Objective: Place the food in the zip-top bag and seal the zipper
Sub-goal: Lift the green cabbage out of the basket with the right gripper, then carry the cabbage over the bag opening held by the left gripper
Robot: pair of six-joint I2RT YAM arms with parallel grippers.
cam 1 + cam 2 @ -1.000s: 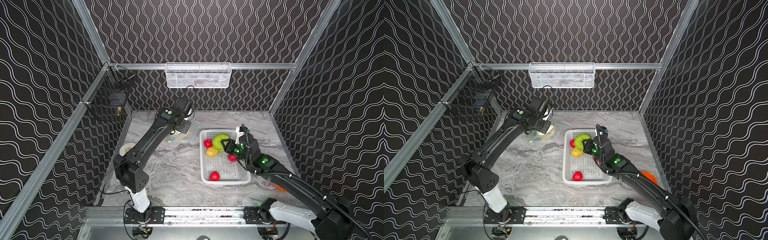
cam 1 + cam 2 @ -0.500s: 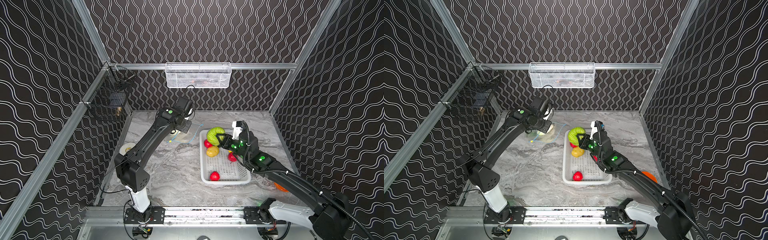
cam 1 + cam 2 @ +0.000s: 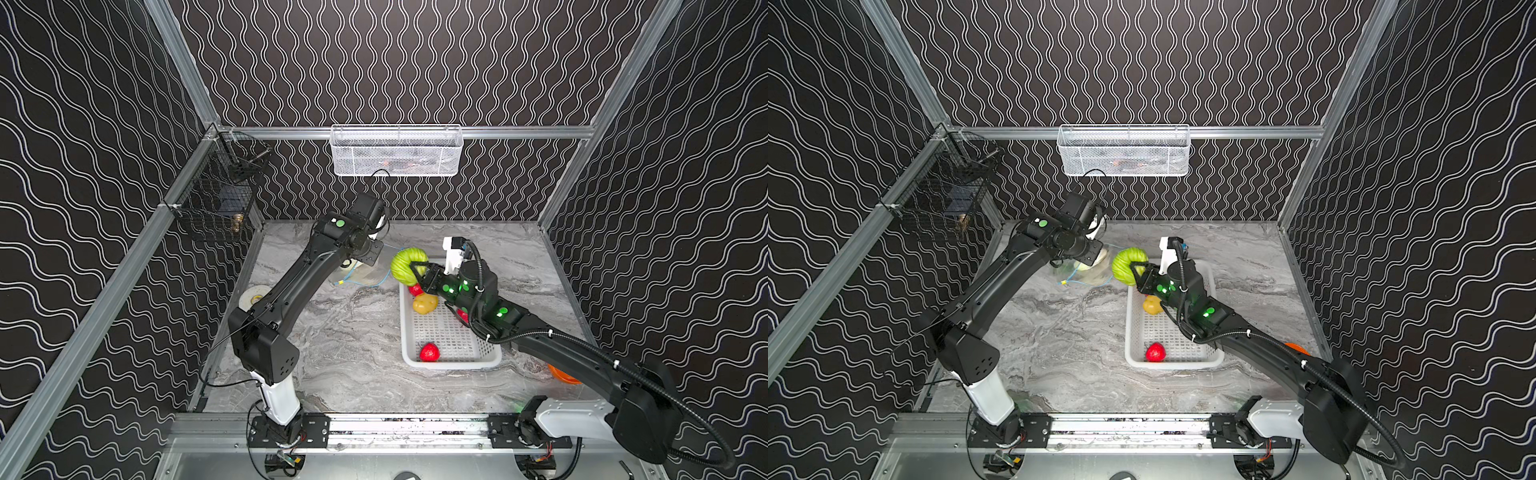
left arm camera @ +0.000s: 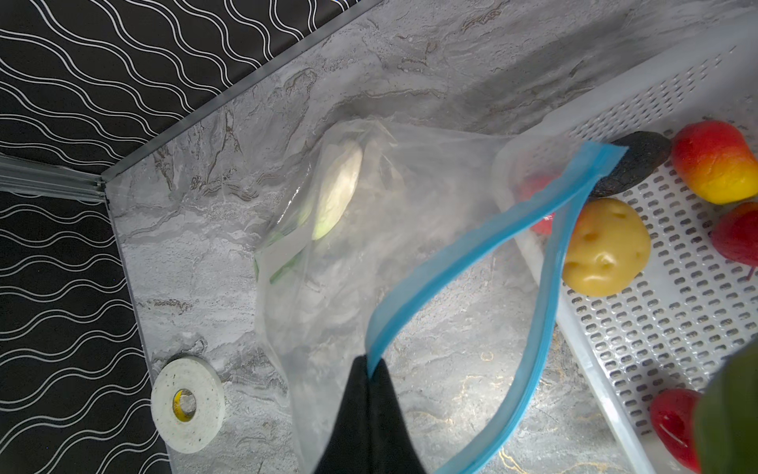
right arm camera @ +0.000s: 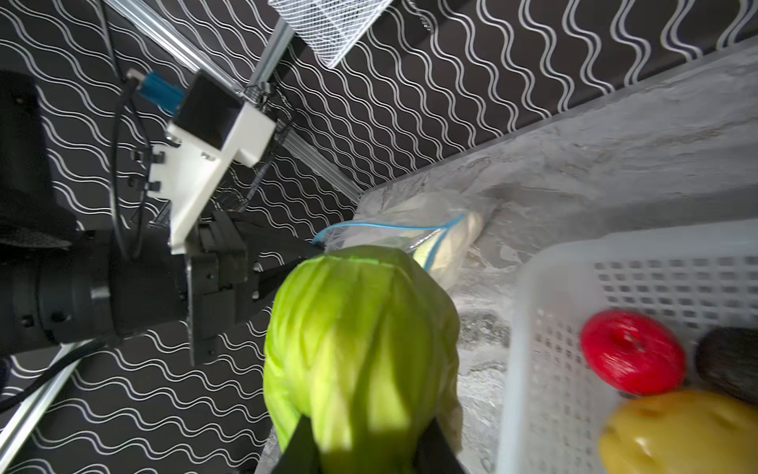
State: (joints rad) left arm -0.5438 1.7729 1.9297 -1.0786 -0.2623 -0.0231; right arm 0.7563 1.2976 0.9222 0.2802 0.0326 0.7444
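Observation:
My left gripper (image 4: 370, 365) is shut on the light-blue zipper (image 4: 471, 254) and holds the mouth of the clear zip-top bag (image 4: 369, 246) open above the table. A white radish (image 4: 340, 184) lies inside the bag. My right gripper (image 5: 365, 447) is shut on the green cabbage (image 5: 361, 328). In both top views the cabbage (image 3: 403, 266) (image 3: 1125, 266) hangs in the air just right of the bag (image 3: 365, 274). More food lies in the white basket (image 3: 453, 361): a yellow piece (image 3: 424, 303), a red fruit (image 3: 429, 352) and a dark item (image 4: 631, 164).
A tape roll (image 3: 254, 296) lies by the left wall. A white wire basket (image 3: 397, 151) hangs on the back rail and a black wire cage (image 3: 216, 199) on the left rail. Something orange (image 3: 561, 374) shows behind my right arm.
My right gripper has lifted the cabbage out of the white basket and carried it left and back, toward the bag's mouth. The left arm has held still.

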